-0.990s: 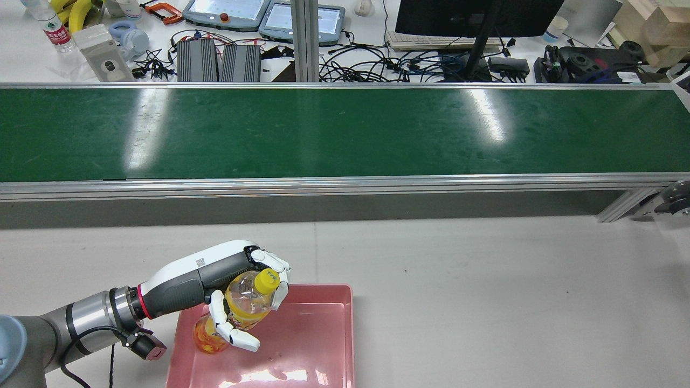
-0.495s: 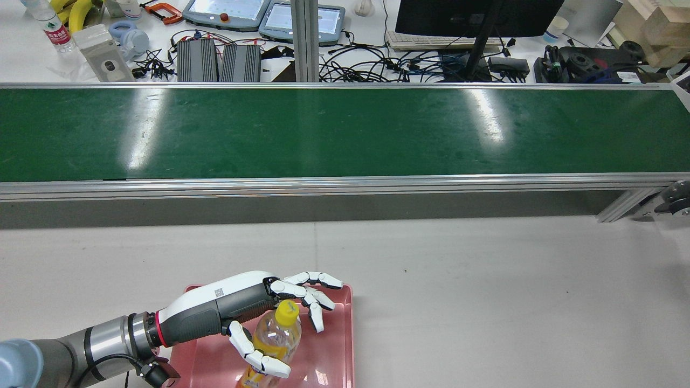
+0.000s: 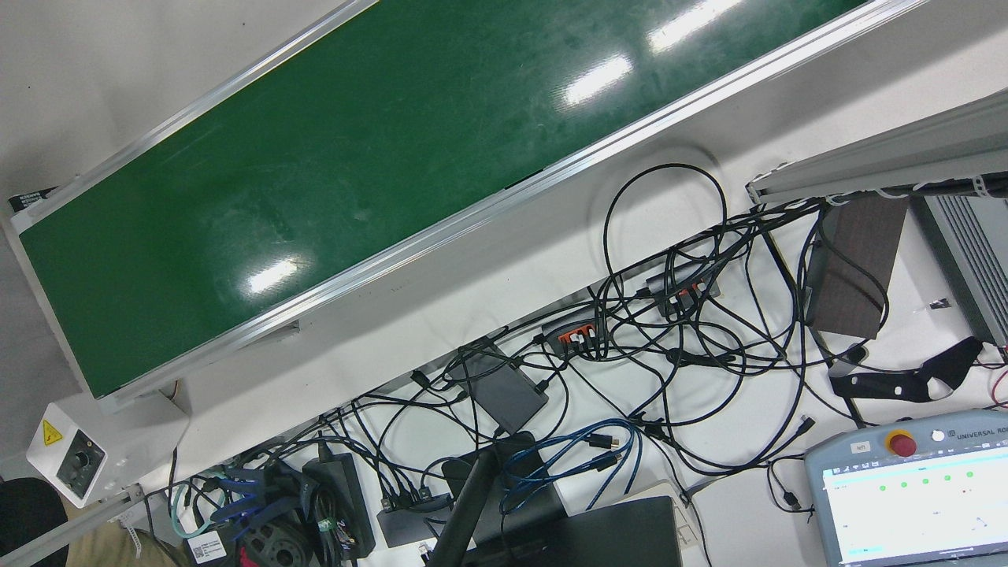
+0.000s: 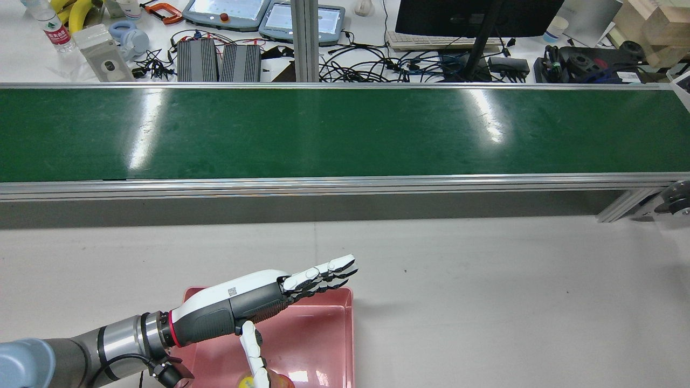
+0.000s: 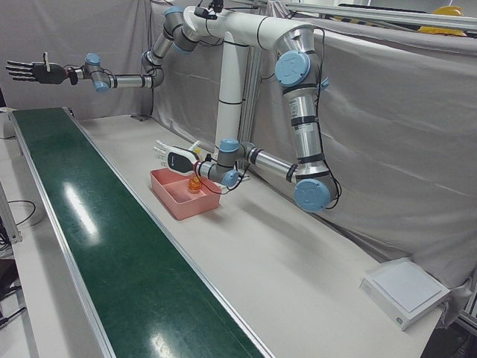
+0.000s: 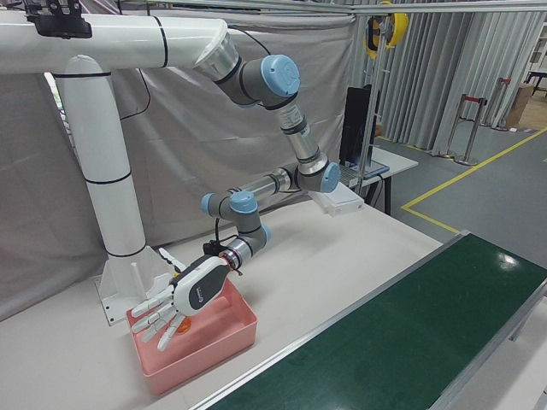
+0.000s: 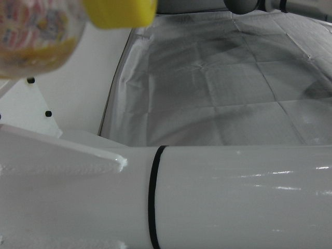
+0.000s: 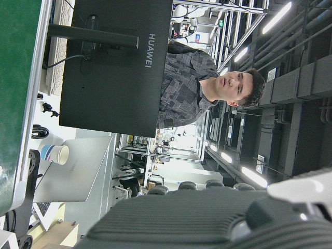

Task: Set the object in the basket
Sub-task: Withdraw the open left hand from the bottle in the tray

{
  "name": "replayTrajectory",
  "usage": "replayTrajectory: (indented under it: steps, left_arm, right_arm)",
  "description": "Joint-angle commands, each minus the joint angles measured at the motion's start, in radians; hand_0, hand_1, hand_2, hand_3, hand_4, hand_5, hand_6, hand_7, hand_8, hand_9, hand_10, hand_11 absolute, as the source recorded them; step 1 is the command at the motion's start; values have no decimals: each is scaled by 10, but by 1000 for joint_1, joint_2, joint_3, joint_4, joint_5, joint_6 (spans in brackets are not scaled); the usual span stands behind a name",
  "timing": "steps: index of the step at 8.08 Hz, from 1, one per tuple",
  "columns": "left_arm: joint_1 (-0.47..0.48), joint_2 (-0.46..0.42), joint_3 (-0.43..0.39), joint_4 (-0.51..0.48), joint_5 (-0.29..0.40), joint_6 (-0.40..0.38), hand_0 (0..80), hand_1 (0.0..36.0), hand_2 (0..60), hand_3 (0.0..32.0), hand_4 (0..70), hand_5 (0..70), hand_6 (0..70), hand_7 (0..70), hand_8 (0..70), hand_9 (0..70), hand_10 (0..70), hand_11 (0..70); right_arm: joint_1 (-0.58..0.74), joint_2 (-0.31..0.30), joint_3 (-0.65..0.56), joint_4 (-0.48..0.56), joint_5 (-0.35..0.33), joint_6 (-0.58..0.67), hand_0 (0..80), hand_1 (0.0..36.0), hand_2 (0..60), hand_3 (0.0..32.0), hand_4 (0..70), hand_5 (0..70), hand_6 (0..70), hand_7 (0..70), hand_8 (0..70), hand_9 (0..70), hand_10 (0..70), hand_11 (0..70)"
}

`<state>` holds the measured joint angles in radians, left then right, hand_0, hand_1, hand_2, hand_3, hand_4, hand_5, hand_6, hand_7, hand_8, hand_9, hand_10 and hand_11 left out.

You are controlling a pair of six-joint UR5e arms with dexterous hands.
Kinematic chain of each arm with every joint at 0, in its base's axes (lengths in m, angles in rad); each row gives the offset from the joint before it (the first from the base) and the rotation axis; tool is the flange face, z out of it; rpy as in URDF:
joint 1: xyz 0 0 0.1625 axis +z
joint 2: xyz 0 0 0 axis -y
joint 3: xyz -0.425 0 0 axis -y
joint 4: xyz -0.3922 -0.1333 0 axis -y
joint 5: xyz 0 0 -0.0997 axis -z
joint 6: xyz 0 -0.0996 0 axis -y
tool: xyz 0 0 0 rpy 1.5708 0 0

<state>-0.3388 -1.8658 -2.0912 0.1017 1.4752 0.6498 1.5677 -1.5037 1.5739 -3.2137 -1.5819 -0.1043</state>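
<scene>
Left hand (image 4: 253, 302) spread flat over the pink basket (image 4: 323, 334) — bottle (image 5: 194, 184) inside (right hand (image 5: 30, 71) splayed, aloft).

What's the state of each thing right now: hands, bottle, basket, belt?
Left robot hand: open, fingers straight, above the basket, holding nothing.
Right robot hand: open, raised high over the far end of the belt.
Orange drink bottle: released, inside the basket.
Pink basket: on the table, holds only the bottle.
Green conveyor belt: nothing on it.
</scene>
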Motion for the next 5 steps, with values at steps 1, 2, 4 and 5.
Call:
replayTrajectory:
  steps: [1, 2, 4, 5]
  left_arm:
    - [-14, -68, 0, 38, -13, -62, 552, 84, 0, 212, 0, 79, 0, 95, 69, 27, 0, 0]
    - [-57, -70, 0, 53, -42, -100, 555, 88, 0, 224, 0, 76, 0, 91, 69, 26, 0, 0]
    - [-173, -108, 0, 140, -76, -191, 574, 110, 0, 192, 0, 100, 0, 96, 64, 33, 0, 6]
    - [-242, -124, -3, 179, -72, -231, 578, 118, 0, 178, 0, 109, 0, 95, 52, 26, 0, 15]
  right_arm:
    - [0, 0, 0, 0, 0, 0, 0, 0, 0, 0, 0, 0, 0, 0, 0, 0, 0, 0]
    - [0, 0, 0, 0, 0, 0, 0, 0, 0, 0, 0, 0, 0, 0, 0, 0, 0, 0]
    - [0, 0, 0, -2, 0, 0, 0, 0, 0, 0, 0, 0, 0, 0, 0, 0, 0, 0]
    - [0, 0, 0, 0, 0, 0, 0, 0, 0, 0, 0, 0, 0, 0, 0, 0, 0, 0]
